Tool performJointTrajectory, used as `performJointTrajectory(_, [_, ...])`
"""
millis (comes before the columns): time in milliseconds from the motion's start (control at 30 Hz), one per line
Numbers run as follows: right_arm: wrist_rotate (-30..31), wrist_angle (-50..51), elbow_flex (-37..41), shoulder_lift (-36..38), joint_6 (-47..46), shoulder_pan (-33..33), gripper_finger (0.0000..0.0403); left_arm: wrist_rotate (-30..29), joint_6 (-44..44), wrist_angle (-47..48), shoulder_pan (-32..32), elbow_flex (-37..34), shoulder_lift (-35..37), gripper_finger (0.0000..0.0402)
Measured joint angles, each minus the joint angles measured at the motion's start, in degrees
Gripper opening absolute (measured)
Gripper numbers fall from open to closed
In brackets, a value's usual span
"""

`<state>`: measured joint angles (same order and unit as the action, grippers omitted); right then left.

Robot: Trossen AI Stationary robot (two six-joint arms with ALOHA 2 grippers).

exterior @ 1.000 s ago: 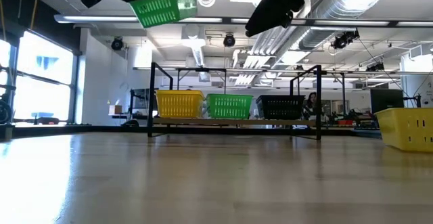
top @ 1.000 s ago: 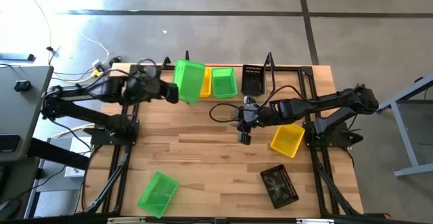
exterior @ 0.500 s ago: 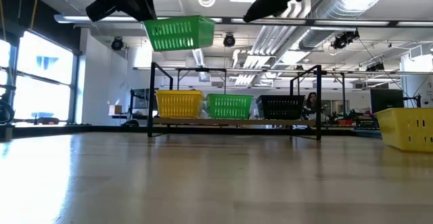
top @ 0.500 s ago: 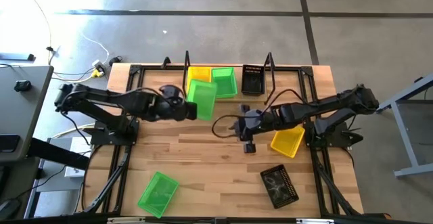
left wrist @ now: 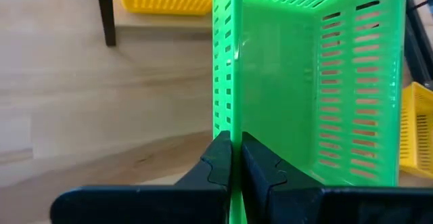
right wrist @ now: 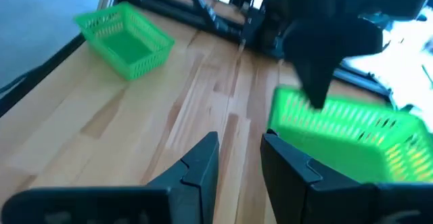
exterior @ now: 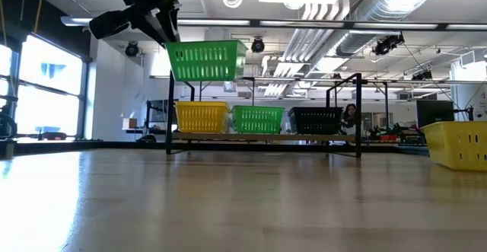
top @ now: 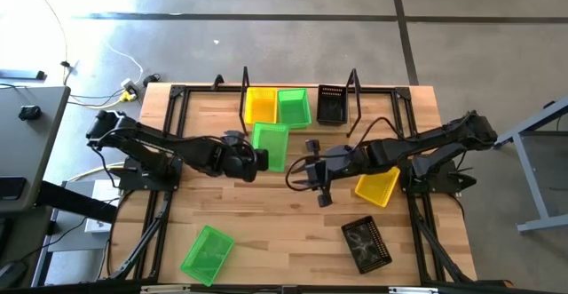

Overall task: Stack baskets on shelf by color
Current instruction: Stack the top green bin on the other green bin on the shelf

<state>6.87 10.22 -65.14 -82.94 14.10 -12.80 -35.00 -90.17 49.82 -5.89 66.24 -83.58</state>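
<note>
My left gripper point(top: 256, 160) is pinching one wall of a green basket point(top: 270, 145), carrying it above the table, just short of the shelf point(top: 297, 125). My right gripper point(top: 317, 183) is hanging beside it, fingers slightly apart, empty; its fingertips are in view.

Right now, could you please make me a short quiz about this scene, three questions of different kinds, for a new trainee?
1. True or false: the left claw is shut on the wall of a green basket.
2. Which baskets stand on the shelf? A) yellow, green, black B) three green C) two black, one yellow
3. Fill in: the right claw is ____ and holds nothing.

Key
1. True; the basket hangs in the air in front of the shelf.
2. A: yellow basket, green one, black basket.
3. Open.
</note>
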Motion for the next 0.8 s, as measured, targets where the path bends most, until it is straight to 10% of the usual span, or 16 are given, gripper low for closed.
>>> performJointTrajectory(367, [-0.36, -8.29, -0.31, -2.71, 2.92, 0.67, 0.0096, 0.93, -5.88, 0.36, -1.74, -0.02, -2.13, 0.0001])
performJointTrajectory(800, [0.43, 5.05, -10.97, -10.17, -1.27, 3.43, 0.0096, 1.39, -8.26, 2.62, -1.66, -0.02, -2.04, 0.0001])
